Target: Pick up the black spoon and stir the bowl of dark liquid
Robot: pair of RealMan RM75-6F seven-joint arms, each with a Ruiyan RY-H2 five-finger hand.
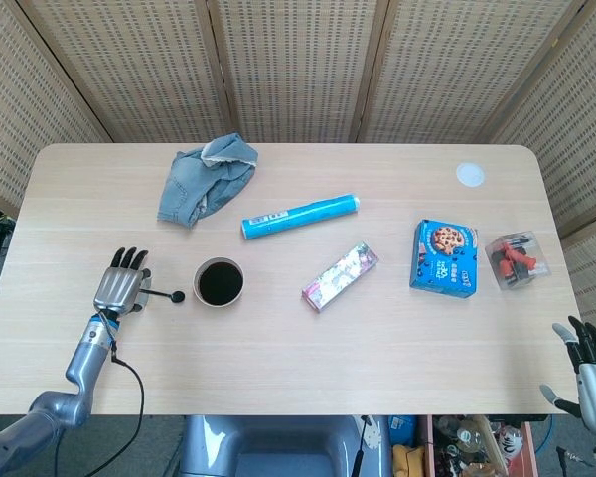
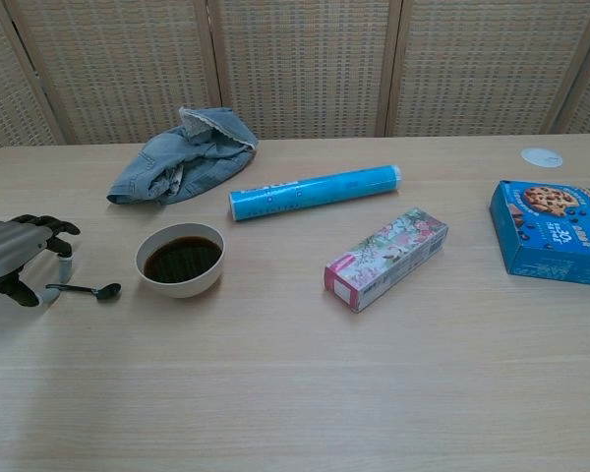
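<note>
My left hand arches over the black spoon's handle, left of the bowl; whether it grips, I cannot tell. My right hand hangs spread, empty.

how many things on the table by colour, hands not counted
blue: 3, jeans cloth, tube, cookie box
black: 1, spoon
white: 2, bowl, disc
floral pink: 1, carton
clear: 1, case of red parts
total: 8
</note>
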